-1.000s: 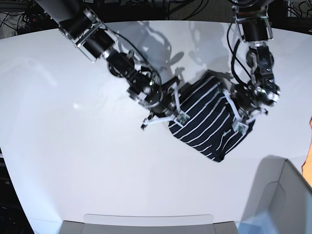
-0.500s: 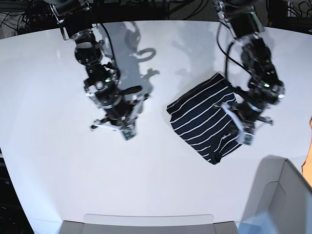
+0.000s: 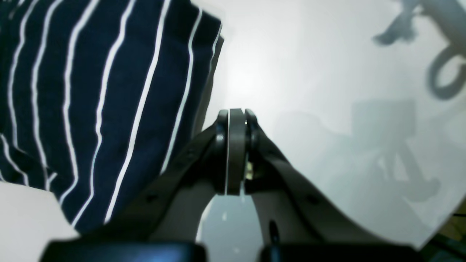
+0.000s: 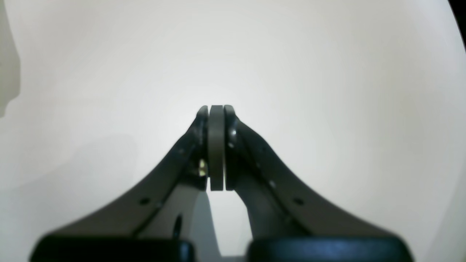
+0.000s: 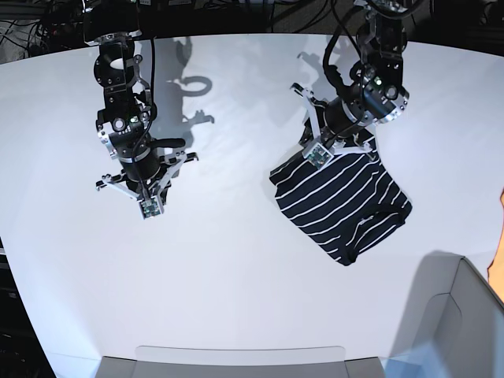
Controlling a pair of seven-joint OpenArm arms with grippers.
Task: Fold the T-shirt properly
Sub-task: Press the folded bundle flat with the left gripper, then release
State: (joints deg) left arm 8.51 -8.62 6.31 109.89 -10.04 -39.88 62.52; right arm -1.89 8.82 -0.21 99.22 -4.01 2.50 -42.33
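The folded T-shirt (image 5: 340,204) lay on the white tabletop (image 5: 236,268). Left gripper (image 3: 235,153) fingers were pressed together, empty, beside it; right gripper (image 4: 216,145) likewise, well apart.

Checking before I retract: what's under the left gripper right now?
Bare white table lies under the shut left gripper; the folded T-shirt sits just beside it. What lies beneath the shirt is hidden.

The T-shirt (image 5: 340,201) is laid folded on the table (image 5: 236,276), towards its right edge. The left gripper (image 5: 316,156) is held beside the shirt's far left corner. The right gripper (image 5: 148,209) is positioned well apart, over the table's left half.
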